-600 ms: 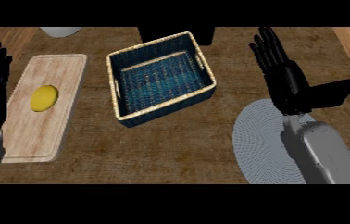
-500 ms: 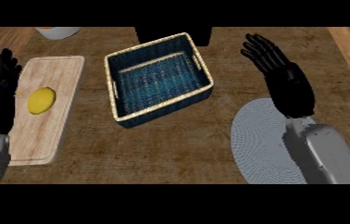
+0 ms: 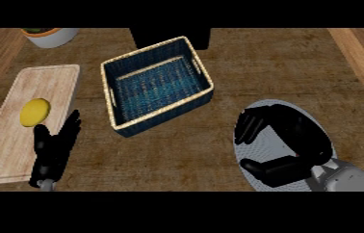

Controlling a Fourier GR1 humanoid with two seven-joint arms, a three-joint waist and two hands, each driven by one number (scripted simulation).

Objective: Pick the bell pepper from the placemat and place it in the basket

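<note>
The blue woven basket (image 3: pixel 117 116) with a tan rim stands at the middle of the counter and holds nothing. The round grey placemat (image 3: pixel 274 109) lies at the lower right. My right hand (image 3: pixel 298 138) hovers over the placemat, palm down, fingers bent toward the left and thumb (image 3: pixel 274 167) spread apart from them. Grey mat shows in the gap between them. No bell pepper shows anywhere on the mat; the hand hides much of it. My left hand (image 3: pixel 53 150) rests at the lower left with fingers straight up.
A wooden board (image 3: pixel 43 83) lies at the left with a yellow round fruit (image 3: pixel 34 112) on it. A white plant pot (image 3: pixel 51 36) sits at the top left. A dark block (image 3: pixel 171 37) stands behind the basket.
My right hand has come down from beside the basket's right side to over the placemat and turned palm down. The left hand has moved right and down, further into view at the lower left.
</note>
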